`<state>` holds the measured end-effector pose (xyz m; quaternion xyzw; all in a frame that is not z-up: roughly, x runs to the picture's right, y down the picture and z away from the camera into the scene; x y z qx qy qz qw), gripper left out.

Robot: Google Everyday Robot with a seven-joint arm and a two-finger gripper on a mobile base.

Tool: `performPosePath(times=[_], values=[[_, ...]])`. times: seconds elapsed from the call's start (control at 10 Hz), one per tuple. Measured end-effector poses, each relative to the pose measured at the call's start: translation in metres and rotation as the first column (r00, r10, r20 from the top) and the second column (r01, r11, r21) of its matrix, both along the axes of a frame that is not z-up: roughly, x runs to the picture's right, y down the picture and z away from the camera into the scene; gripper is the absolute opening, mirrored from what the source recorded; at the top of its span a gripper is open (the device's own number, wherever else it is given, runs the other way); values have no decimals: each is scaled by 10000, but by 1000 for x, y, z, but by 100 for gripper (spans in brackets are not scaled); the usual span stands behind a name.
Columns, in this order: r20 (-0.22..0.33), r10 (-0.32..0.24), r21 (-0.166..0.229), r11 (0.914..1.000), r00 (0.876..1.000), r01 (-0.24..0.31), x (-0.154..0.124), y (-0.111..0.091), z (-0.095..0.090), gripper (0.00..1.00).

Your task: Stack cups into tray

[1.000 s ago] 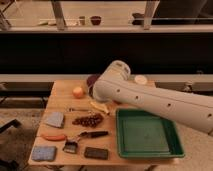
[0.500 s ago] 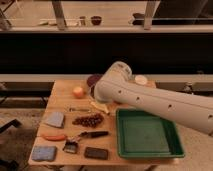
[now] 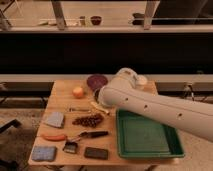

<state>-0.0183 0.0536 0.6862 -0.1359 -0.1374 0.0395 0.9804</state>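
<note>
The dark green tray lies on the right half of the wooden table, with nothing in it. My white arm reaches in from the right, above the tray's far edge, and its rounded end sits beside the purple bowl. My gripper is hidden behind the arm's bulk, so it is not in view. A small pale round object peeks out behind the arm at the table's far right; I cannot tell if it is a cup. The metal cup is hidden.
On the table's left half lie an orange fruit, a banana, a dark grape cluster, a grey sponge, a carrot, a blue sponge, a black brush and a dark block.
The arm's rounded end has shifted a little right and down, uncovering more of the purple bowl. Nothing on the table has moved.
</note>
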Motion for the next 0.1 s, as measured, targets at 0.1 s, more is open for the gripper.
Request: performPosePath(times=[0.1], values=[[-38,130,-32,9999,9999,-130,7,-1,3,1]])
